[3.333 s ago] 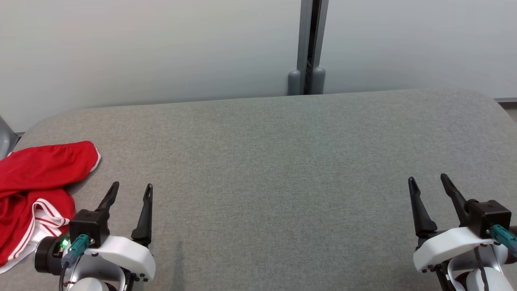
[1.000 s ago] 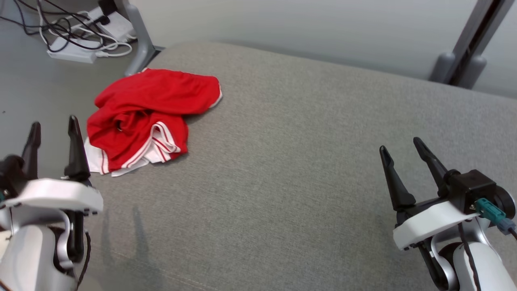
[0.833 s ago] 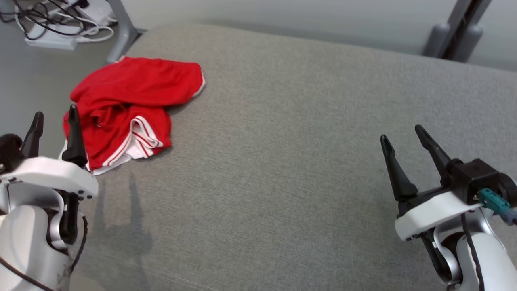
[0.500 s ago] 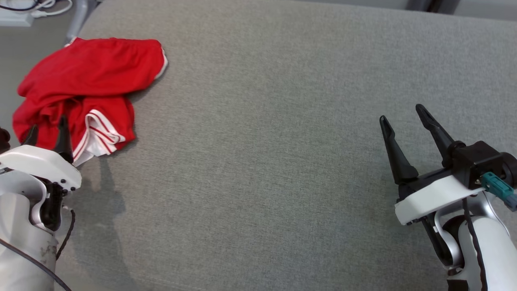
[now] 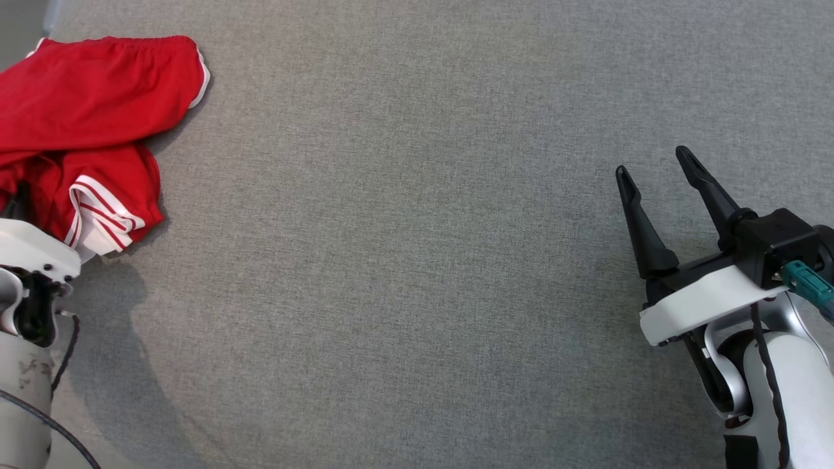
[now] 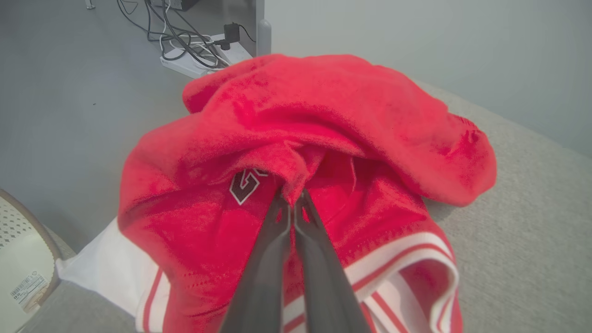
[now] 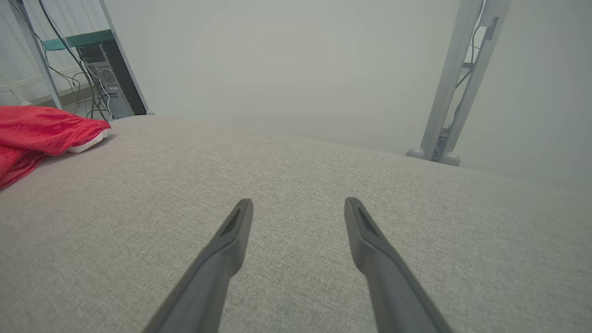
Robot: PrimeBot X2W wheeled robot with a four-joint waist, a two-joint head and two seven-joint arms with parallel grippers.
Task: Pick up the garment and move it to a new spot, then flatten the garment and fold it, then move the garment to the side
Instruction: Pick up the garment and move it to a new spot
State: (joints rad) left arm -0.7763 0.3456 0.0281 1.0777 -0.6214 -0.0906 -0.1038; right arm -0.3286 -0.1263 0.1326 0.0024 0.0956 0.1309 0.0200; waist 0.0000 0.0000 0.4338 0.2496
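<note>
The garment (image 5: 85, 111) is a crumpled pair of red shorts with white stripes, lying at the far left of the grey table (image 5: 417, 260). In the left wrist view my left gripper (image 6: 292, 203) is shut, its two fingers pinching a red fold of the garment (image 6: 323, 120) near a dark logo. In the head view only its white housing shows at the left edge, against the cloth. My right gripper (image 5: 655, 166) stands open over bare table at the right, far from the cloth. The right wrist view has the right gripper (image 7: 298, 206) open and the garment (image 7: 41, 129) at its far left.
Cables and a white power strip (image 6: 194, 51) lie on the floor beyond the table's left end. A computer case (image 7: 104, 78) and a grey post (image 7: 455, 78) stand behind the table. A pale perforated object (image 6: 23, 249) sits at the lower left of the left wrist view.
The head camera tilted down and the picture shifted. My left gripper reached into the garment and shut on a fold of it. The right gripper stayed open and moved lower.
</note>
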